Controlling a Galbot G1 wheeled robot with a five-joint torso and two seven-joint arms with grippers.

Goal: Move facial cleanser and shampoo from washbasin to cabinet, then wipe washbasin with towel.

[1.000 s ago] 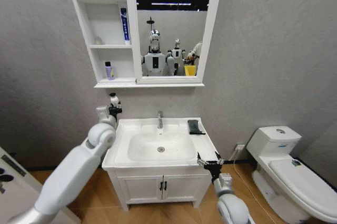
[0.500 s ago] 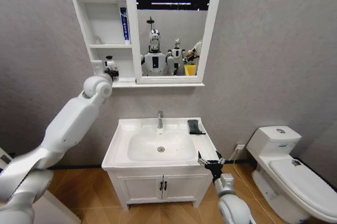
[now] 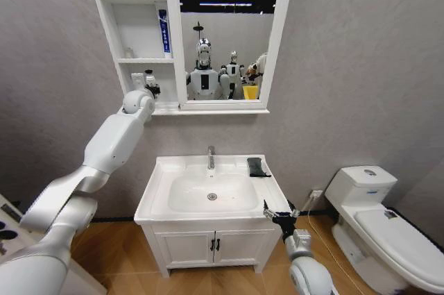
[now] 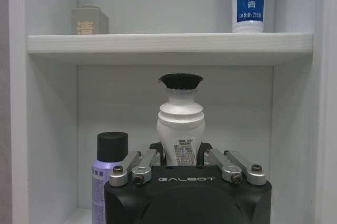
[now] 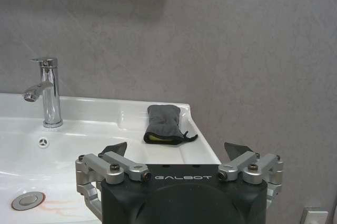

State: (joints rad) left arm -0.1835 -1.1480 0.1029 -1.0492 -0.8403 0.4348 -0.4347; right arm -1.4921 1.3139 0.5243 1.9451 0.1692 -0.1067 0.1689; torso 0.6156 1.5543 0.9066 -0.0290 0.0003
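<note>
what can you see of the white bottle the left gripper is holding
The white bottle is a smooth, plastic-looking container with a ridged neck and a black bristle brush head on top. A small printed label sits low on its body. It stands upright, clamped in the left gripper, inside the cabinet's lowest shelf, close beside a purple bottle with a black cap.
</note>
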